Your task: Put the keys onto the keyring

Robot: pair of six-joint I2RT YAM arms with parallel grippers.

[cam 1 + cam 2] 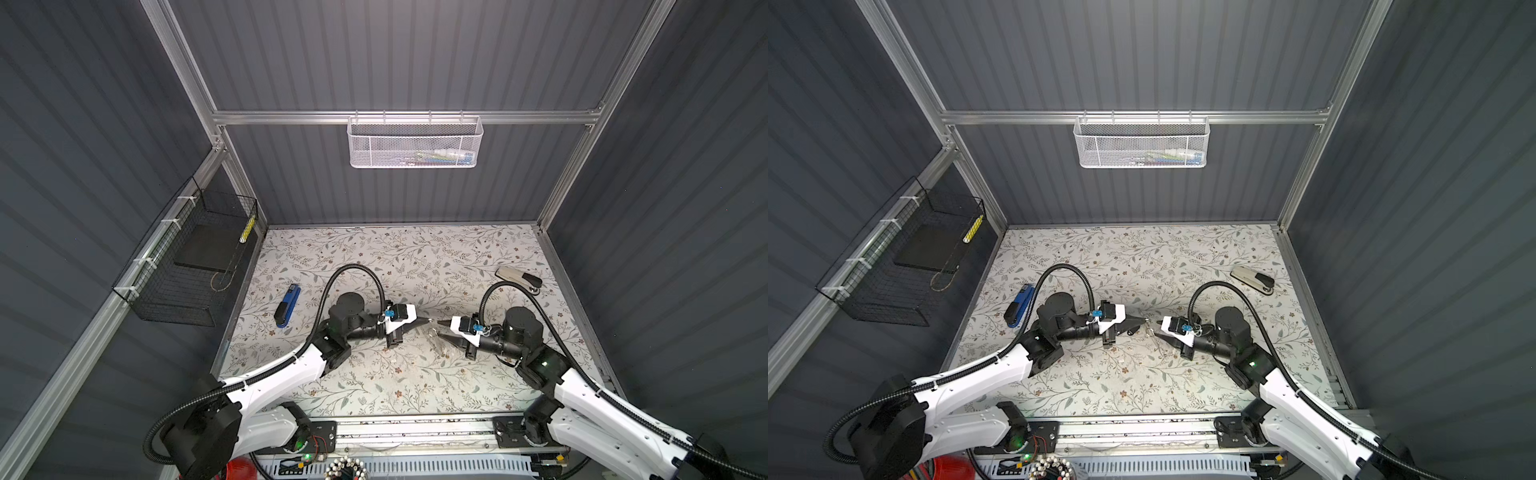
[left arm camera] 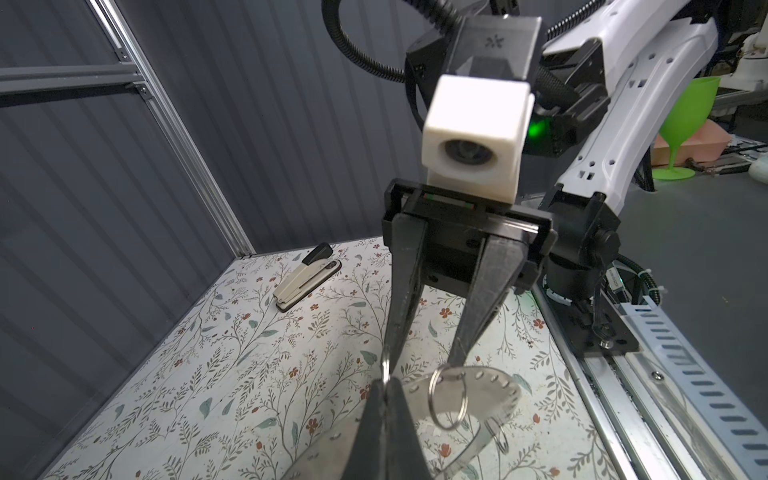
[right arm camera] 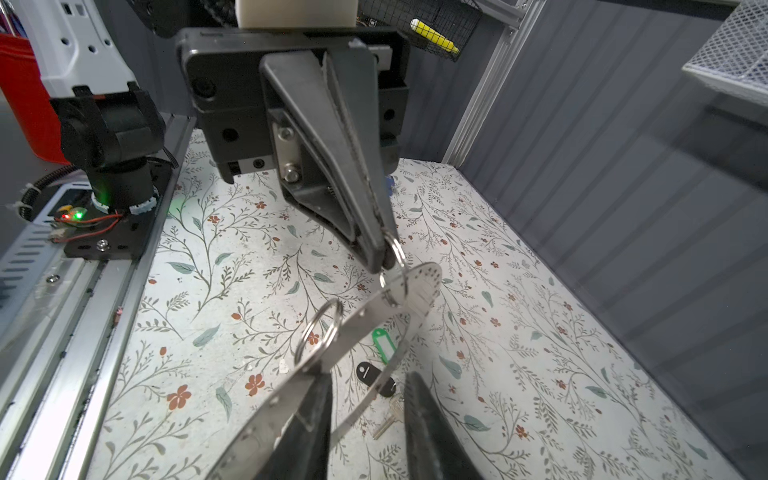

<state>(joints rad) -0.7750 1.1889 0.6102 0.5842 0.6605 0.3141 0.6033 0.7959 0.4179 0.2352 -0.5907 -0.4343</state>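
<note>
While both arms meet tip to tip over the middle of the floral-print bench [image 1: 374, 374], the large flat grey-silver metal keyring [image 3: 365, 316] [image 2: 494, 386] hangs tilted in the air between them, clear of the surface.

Left gripper [image 1: 428, 321] [image 1: 1144, 320] [image 3: 382, 257]: fingers [image 2: 374, 419] fully closed, pinching a small silver split ring [image 3: 395, 249] at the keyring's rim. The keyring hangs from that pinch.

Right gripper [image 1: 439, 329] [image 1: 1156, 328] [image 2: 419, 361]: fingers [image 3: 307, 424] partly open, with a clear gap between them. One finger lies against the keyring's flat band, just beside a second split ring [image 3: 320, 332] [image 2: 449, 399] threaded on it. Can't tell whether anything is actually clamped.

Keys: the green oval plastic tag [image 3: 383, 343] with white label and the black oval tag [image 3: 374, 376] with its short silver key [image 3: 388, 419] lie flat on the bench below the grippers. They sit near its middle, just beside each other and apart from the keyring.

Also on the bench: a blue stapler [image 1: 287, 305] by the left edge and a white-and-black stapler [image 1: 519, 278] toward the back right corner, both well apart from the grippers.
</note>
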